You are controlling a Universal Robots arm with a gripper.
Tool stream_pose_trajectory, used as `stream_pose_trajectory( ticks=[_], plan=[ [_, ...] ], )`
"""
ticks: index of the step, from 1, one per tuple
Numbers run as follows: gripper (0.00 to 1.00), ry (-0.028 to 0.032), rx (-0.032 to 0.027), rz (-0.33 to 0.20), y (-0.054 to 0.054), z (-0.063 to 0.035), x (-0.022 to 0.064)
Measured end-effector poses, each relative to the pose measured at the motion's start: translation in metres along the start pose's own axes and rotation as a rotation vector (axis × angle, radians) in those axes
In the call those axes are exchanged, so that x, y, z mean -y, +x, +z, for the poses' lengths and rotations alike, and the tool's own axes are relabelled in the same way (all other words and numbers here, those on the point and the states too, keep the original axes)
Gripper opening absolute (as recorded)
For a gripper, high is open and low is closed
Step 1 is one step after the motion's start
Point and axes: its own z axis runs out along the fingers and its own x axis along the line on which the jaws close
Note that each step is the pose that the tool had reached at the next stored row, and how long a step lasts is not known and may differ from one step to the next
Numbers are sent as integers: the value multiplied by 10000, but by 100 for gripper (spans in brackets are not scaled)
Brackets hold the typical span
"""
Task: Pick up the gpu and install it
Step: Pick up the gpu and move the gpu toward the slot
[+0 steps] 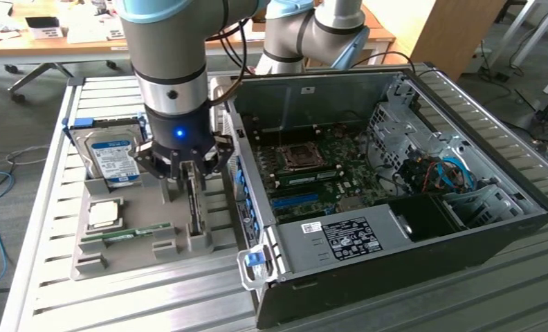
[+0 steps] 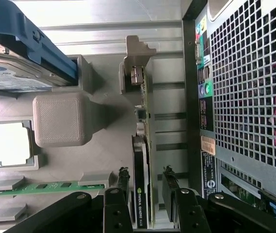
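The gpu [image 1: 194, 213] is a thin dark card that stands on edge in a slot of the grey holder tray [image 1: 144, 207], just beside the open computer case [image 1: 348, 238]. My gripper [image 1: 187, 185] hangs straight down over the card's upper edge. In the wrist view the gpu [image 2: 142, 141] runs away from me, its silver-grey bracket at the far end. My gripper [image 2: 146, 183] straddles it, open, one black finger on each side. A narrow gap shows between each finger and the card.
On the same tray lie a hard drive [image 1: 113, 155] with a blue label, a square processor [image 1: 103, 213] and a green memory stick [image 1: 126, 234]. The case's motherboard [image 1: 315, 176] is exposed. The case's perforated rear wall [image 2: 244, 97] stands close to the gpu.
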Motion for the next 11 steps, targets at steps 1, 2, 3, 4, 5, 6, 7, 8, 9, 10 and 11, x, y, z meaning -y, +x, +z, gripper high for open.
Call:
stream_pose_trajectory(
  ticks=[1, 2, 3, 4, 5, 6, 7, 8, 9, 10, 11],
  plan=[
    [42, 1, -1, -1, 2, 4, 0],
    [42, 0, 1, 1, 7, 11, 0],
    [42, 0, 1, 2, 13, 19, 1],
    [42, -1, 2, 1, 16, 29, 1],
    [42, -2, 3, 0, 17, 37, 2],
    [42, -1, 2, 0, 17, 42, 2],
    [42, -1, 1, 0, 18, 49, 3],
    [42, -1, 1, 0, 18, 58, 3],
    [42, -1, 2, 1, 19, 70, 4],
    [42, -1, 1, 0, 19, 82, 4],
    [42, -1, 1, 1, 20, 92, 5]
  ],
)
